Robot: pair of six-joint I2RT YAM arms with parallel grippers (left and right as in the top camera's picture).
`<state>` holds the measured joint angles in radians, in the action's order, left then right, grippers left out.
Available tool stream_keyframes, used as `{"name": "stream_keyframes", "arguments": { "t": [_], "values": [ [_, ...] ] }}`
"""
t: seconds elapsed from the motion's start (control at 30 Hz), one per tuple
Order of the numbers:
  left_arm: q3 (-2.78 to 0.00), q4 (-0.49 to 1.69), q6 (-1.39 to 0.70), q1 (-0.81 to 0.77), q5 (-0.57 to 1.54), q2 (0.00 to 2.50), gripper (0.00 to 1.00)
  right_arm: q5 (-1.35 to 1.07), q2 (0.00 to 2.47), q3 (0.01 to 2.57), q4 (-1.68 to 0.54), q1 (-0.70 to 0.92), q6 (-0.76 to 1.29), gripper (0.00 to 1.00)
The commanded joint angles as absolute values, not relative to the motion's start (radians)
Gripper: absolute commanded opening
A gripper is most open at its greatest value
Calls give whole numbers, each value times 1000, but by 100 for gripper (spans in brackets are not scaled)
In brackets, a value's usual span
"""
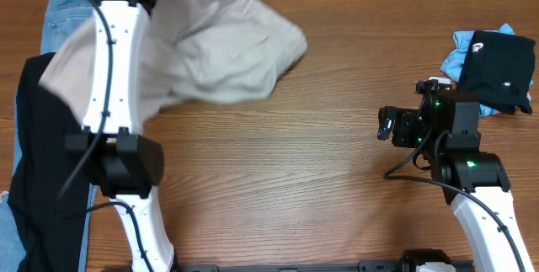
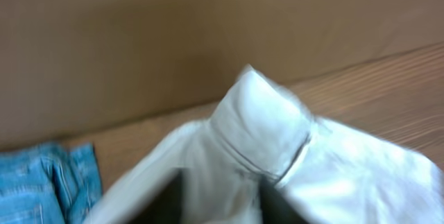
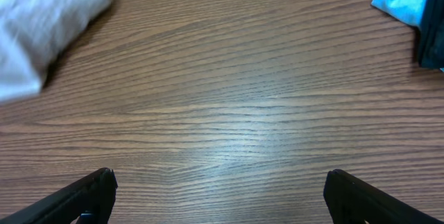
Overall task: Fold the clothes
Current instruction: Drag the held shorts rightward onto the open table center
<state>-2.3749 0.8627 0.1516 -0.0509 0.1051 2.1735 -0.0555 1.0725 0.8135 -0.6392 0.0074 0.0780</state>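
The light beige trousers (image 1: 223, 53) lie bunched at the back left of the table, partly lifted. My left gripper (image 2: 220, 200) is partly open around their fabric (image 2: 257, 134), with a stitched seam fold standing up between the fingers. In the overhead view the left gripper's fingers are out of view past the top edge. My right gripper (image 3: 220, 196) is open and empty above bare wood, and it shows at the right in the overhead view (image 1: 386, 125). A corner of the beige trousers (image 3: 41, 23) shows at the top left of the right wrist view.
Blue jeans (image 1: 63, 15) and a black garment (image 1: 42, 162) lie at the far left. A black garment (image 1: 501, 74) on light blue cloth (image 1: 459, 57) lies at the far right. Blue denim (image 2: 41, 182) shows in the left wrist view.
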Motion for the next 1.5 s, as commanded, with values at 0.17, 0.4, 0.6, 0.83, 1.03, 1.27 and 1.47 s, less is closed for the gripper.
{"name": "stream_keyframes", "arguments": {
  "t": [0.17, 0.4, 0.6, 0.83, 1.03, 1.27, 1.47],
  "values": [
    [-2387, 1122, 40, -37, -63, 2165, 100, -61, 1067, 841, -633, 11, 79, 100],
    [-2352, 1242, -34, -39, 33, 2165, 88, -61, 1067, 841, -631, 11, 79, 100],
    [-2197, 1188, -34, -59, 61, 2177, 96, -61, 1067, 841, -637, 11, 79, 100],
    [-2029, 1030, -24, -78, 116, 2185, 93, -61, 1067, 841, -640, 11, 79, 100],
    [-1945, 859, -22, -89, 117, 2187, 95, -62, 1068, 841, -640, 11, 79, 100],
    [-1850, 740, 94, -113, 117, 2188, 78, -61, 1067, 841, -638, 11, 79, 100],
    [-1814, 687, 135, -138, 117, 2188, 28, -61, 1067, 841, -637, 11, 79, 100]
  ]
}}
